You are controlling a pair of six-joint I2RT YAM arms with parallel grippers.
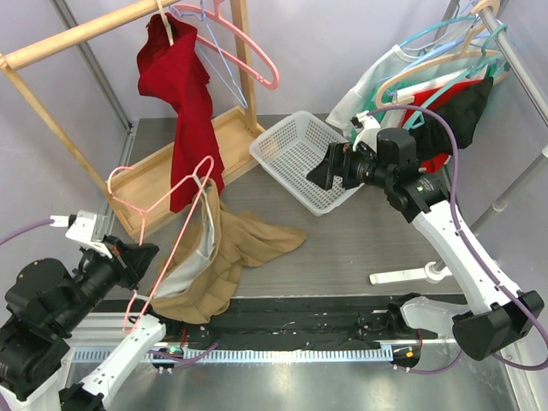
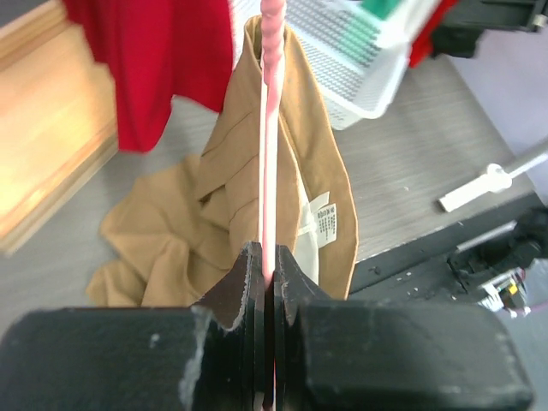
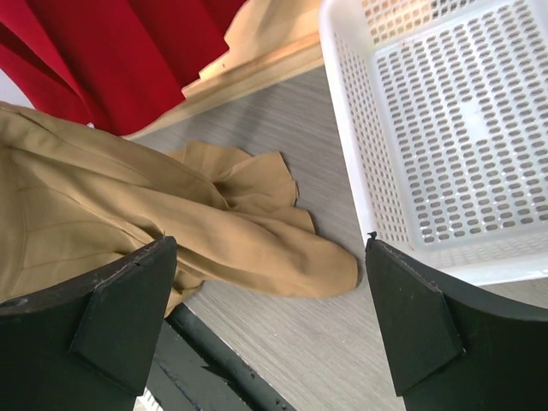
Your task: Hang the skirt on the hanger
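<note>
Here, pink hanger (image 2: pixel 271 128) on end in left pincer (image 2: pixel 267 257), skirt (image 2: pixel 317 163) draped lengthwise

We saw our 2 black fingers (image 3: pixel 120 317) spread wide above the grey table (image 3: pixel 317 342). Below them lay the tan skirt (image 3: pixel 128 214), crumpled, its tip just beside a white basket (image 3: pixel 445 128). Beyond, red cloth (image 3: pixel 128 60) hung by a wooden ledge (image 3: pixel 257 64).
</note>
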